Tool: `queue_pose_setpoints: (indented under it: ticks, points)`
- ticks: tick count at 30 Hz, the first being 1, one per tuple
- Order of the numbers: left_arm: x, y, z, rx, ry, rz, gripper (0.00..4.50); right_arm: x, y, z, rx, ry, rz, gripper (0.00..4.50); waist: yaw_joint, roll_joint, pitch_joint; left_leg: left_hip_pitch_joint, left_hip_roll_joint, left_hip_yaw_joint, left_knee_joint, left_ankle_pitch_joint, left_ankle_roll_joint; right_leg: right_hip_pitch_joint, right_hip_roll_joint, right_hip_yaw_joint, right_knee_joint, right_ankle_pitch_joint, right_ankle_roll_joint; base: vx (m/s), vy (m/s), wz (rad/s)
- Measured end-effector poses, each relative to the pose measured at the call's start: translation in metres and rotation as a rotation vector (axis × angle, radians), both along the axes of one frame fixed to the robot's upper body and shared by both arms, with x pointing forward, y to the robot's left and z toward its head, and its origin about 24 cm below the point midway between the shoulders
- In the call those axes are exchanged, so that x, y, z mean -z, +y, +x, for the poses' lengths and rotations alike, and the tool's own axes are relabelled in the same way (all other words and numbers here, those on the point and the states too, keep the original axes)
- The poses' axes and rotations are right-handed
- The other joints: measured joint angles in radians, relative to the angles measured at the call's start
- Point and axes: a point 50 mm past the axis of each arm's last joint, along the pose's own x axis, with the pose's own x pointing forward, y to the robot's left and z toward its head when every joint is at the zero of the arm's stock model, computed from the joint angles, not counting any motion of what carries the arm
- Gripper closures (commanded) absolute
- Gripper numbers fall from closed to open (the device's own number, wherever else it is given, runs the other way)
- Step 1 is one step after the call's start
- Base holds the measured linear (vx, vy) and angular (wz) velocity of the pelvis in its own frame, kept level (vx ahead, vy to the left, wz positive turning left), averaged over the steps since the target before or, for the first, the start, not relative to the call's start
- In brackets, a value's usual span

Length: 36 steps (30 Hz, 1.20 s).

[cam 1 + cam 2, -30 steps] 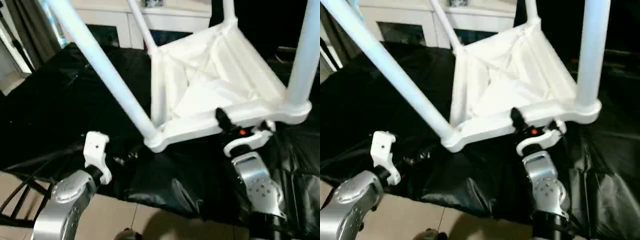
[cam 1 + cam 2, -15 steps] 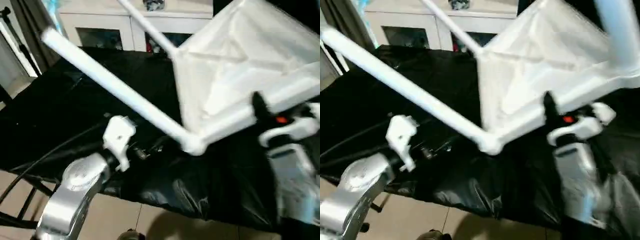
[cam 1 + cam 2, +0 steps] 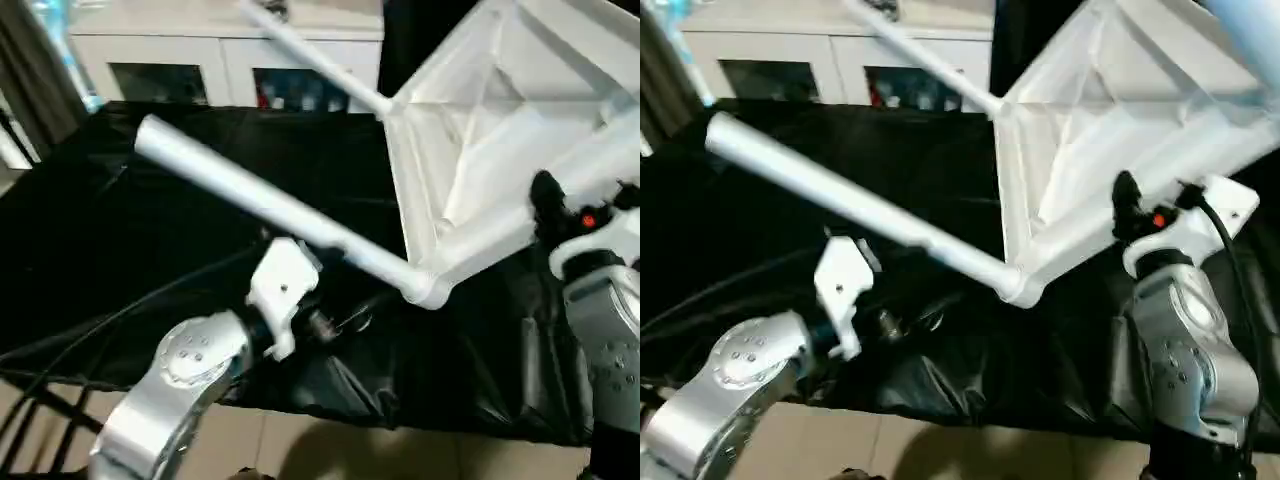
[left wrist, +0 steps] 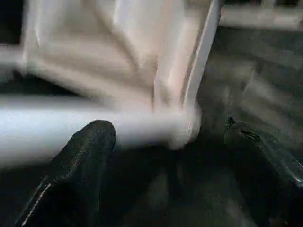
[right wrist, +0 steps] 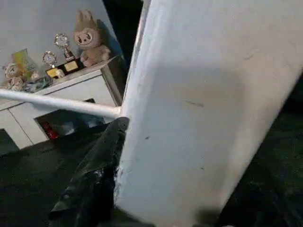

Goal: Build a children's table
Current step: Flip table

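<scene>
Tabletop (image 3: 500,150) tipped on edge at 2 o'clock, legs (image 3: 270,200) fitted; right gripper (image 3: 1140,215) clamped on its rim; left gripper (image 4: 161,156) spread, empty, just beneath near leg; step seems righting the table; next needs left steadying that leg

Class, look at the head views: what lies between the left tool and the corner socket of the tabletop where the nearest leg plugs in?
In the left eye view, between the left tool and the corner socket lies only crinkled black sheet; the nearest leg passes just above.

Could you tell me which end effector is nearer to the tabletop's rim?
Right. The right end effector is clamped on the tabletop rim; the left end effector sits open below the near leg.
</scene>
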Motion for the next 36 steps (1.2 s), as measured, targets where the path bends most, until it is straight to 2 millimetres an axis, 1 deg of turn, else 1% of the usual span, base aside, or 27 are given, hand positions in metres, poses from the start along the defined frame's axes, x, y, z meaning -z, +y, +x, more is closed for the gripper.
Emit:
queue_pose_setpoints:
  ticks: [1, 2, 3, 5, 7, 8, 10, 12, 14, 16, 17, 18, 21, 23, 26, 30, 31, 32, 33, 35, 36]
  points:
    - [0.013, 0.005, -0.003, -0.014, 0.066, 0.026, 0.37, -0.002, 0.002, 0.002, -0.007, -0.006, -0.004, 2.57, -0.003, -0.006, 0.002, 0.0, 0.0, 0.0, 0.001, 0.0, 0.0, 0.0, 0.0, 0.0, 0.0, 0.0, 0.0, 0.0, 0.0, 0.0]
    - [0.019, 0.008, -0.006, -0.016, 0.098, 0.035, 0.37, -0.003, 0.004, 0.003, -0.013, -0.008, -0.008, 2.57, -0.002, -0.01, 0.003, -0.001, 0.0, 0.0, 0.002, 0.0, 0.0, -0.001, 0.0, 0.0, 0.001, 0.001, 0.0, 0.0, 0.0, 0.0]
    - [0.023, 0.01, -0.008, -0.004, 0.118, 0.042, 0.37, -0.004, 0.006, 0.006, -0.017, -0.009, -0.018, 2.6, 0.0, -0.016, 0.004, -0.001, 0.0, -0.001, 0.003, 0.0, 0.0, 0.0, 0.0, 0.0, 0.0, 0.001, 0.0, 0.0, 0.0, 0.0]
    - [0.02, 0.009, -0.007, 0.018, 0.092, 0.034, 0.37, -0.006, 0.01, 0.01, -0.023, -0.008, -0.04, 2.66, 0.001, -0.024, 0.003, -0.002, 0.0, 0.0, 0.004, 0.0, 0.0, 0.0, 0.0, 0.001, 0.0, 0.003, 0.0, 0.0, 0.0, 0.0]
    - [0.011, 0.005, -0.004, 0.027, 0.047, 0.008, 0.37, -0.006, 0.014, 0.012, -0.025, -0.009, -0.069, 2.69, 0.003, -0.031, -0.001, -0.001, 0.0, 0.0, 0.004, 0.0, 0.0, 0.001, 0.0, 0.001, -0.002, 0.004, 0.0, 0.0, 0.0, 0.0]
    - [0.005, 0.003, 0.0, 0.017, 0.016, -0.004, 0.37, -0.007, 0.016, 0.013, -0.022, -0.012, -0.091, 2.71, 0.004, -0.032, -0.001, -0.001, 0.0, -0.001, 0.005, 0.0, 0.0, 0.002, 0.0, 0.001, -0.002, 0.005, 0.0, 0.0, 0.0, 0.0]
    - [-0.018, -0.002, 0.009, 0.013, -0.1, -0.021, 0.37, -0.009, 0.023, 0.016, -0.019, -0.017, -0.135, 2.73, 0.005, -0.034, 0.0, -0.001, 0.0, -0.001, 0.006, 0.0, -0.001, 0.002, 0.0, 0.001, -0.002, 0.007, 0.0, 0.0, 0.0, 0.0]
    - [-0.043, -0.008, 0.014, 0.025, -0.229, -0.031, 0.37, -0.009, 0.029, 0.018, -0.011, -0.028, -0.157, 2.75, 0.005, -0.035, -0.001, -0.001, 0.0, -0.001, 0.006, 0.001, -0.001, 0.003, 0.0, 0.001, -0.003, 0.008, 0.0, 0.0, 0.0, 0.0]
    - [-0.051, -0.009, 0.014, 0.027, -0.276, -0.029, 0.37, -0.009, 0.032, 0.018, -0.012, -0.034, -0.176, 2.8, 0.004, -0.036, -0.001, -0.001, 0.0, -0.001, 0.006, 0.001, -0.001, 0.004, 0.0, 0.001, -0.003, 0.008, 0.0, 0.0, 0.0, 0.0]
    - [-0.056, -0.009, 0.02, 0.013, -0.314, 0.021, 0.37, -0.009, 0.033, 0.019, -0.005, -0.043, -0.2, 2.84, 0.006, -0.038, 0.0, -0.001, 0.0, -0.001, 0.006, 0.001, -0.001, 0.004, 0.0, 0.001, -0.003, 0.008, 0.0, 0.0, 0.0, 0.0]
    - [-0.061, -0.008, 0.024, 0.001, -0.352, 0.044, 0.37, -0.008, 0.034, 0.019, -0.004, -0.046, -0.209, 2.85, 0.007, -0.038, 0.0, -0.001, 0.0, -0.002, 0.006, 0.001, -0.001, 0.004, 0.0, 0.0, -0.003, 0.008, 0.0, 0.0, 0.0, 0.0]
    - [-0.071, -0.007, 0.03, -0.02, -0.415, 0.062, 0.37, -0.007, 0.037, 0.021, -0.002, -0.051, -0.219, 2.86, 0.007, -0.038, -0.001, -0.001, 0.0, -0.002, 0.007, 0.001, -0.001, 0.004, 0.0, 0.0, -0.003, 0.009, 0.001, 0.0, 0.0, 0.0]
    - [-0.103, -0.006, 0.039, -0.055, -0.605, 0.073, 0.37, -0.006, 0.044, 0.025, 0.004, -0.063, -0.235, 2.89, 0.003, -0.039, -0.001, -0.001, 0.0, -0.002, 0.007, 0.001, -0.002, 0.004, 0.0, 0.001, -0.003, 0.011, 0.001, 0.0, 0.0, 0.0]
    - [-0.116, -0.005, 0.041, -0.063, -0.684, 0.091, 0.37, -0.006, 0.047, 0.029, 0.004, -0.065, -0.244, 2.89, 0.001, -0.039, -0.001, -0.001, -0.001, -0.002, 0.008, 0.001, -0.002, 0.004, 0.0, 0.001, -0.004, 0.012, 0.0, 0.0, 0.0, 0.0]
    - [-0.134, -0.002, 0.043, -0.067, -0.821, 0.163, 0.37, -0.005, 0.053, 0.034, 0.019, -0.066, -0.243, 2.9, 0.001, -0.04, -0.001, -0.001, 0.0, -0.003, 0.008, 0.002, -0.003, 0.004, 0.0, 0.001, -0.003, 0.013, -0.001, 0.0, 0.0, 0.0]
    - [-0.16, 0.002, 0.041, -0.066, -0.945, 0.161, 0.37, -0.004, 0.061, 0.041, 0.0, -0.065, -0.251, 2.9, 0.001, -0.041, -0.001, 0.0, 0.0, -0.003, 0.008, 0.003, -0.005, 0.004, 0.001, 0.001, -0.002, 0.015, -0.002, 0.0, 0.0, 0.0]
    - [-0.163, 0.003, 0.04, -0.06, -0.958, 0.166, 0.37, -0.003, 0.062, 0.042, -0.005, -0.067, -0.257, 2.56, 0.0, -0.043, -0.002, 0.0, 0.0, -0.003, 0.008, 0.003, -0.005, 0.004, 0.001, 0.001, -0.002, 0.015, -0.002, 0.0, 0.0, 0.0]
    - [-0.165, 0.005, 0.039, -0.052, -0.975, 0.178, 0.37, -0.003, 0.065, 0.043, -0.012, -0.071, -0.253, 2.36, -0.001, -0.045, -0.002, 0.0, 0.0, -0.003, 0.008, 0.003, -0.005, 0.003, 0.001, 0.001, -0.001, 0.015, -0.002, 0.0, 0.0, 0.0]
    - [-0.167, 0.006, 0.038, -0.05, -0.995, 0.189, 0.37, -0.001, 0.067, 0.045, -0.016, -0.072, -0.246, 2.22, -0.002, -0.049, -0.001, 0.001, 0.0, -0.004, 0.008, 0.003, -0.006, 0.002, 0.001, 0.001, 0.0, 0.015, -0.003, 0.0, 0.0, 0.0]
    - [-0.171, 0.008, 0.038, -0.06, -1.029, 0.208, 0.37, 0.001, 0.071, 0.048, -0.03, -0.067, -0.244, 2.15, -0.002, -0.049, -0.001, 0.001, 0.0, -0.005, 0.009, 0.004, -0.006, 0.001, 0.001, 0.0, 0.001, 0.016, -0.005, 0.0, 0.0, 0.0]
    - [-0.173, 0.009, 0.038, -0.07, -1.05, 0.228, 0.37, 0.002, 0.072, 0.049, -0.042, -0.065, -0.246, 2.04, -0.001, -0.049, -0.001, 0.001, 0.0, -0.005, 0.009, 0.004, -0.006, 0.001, 0.001, 0.0, 0.001, 0.016, -0.004, 0.0, 0.0, 0.0]
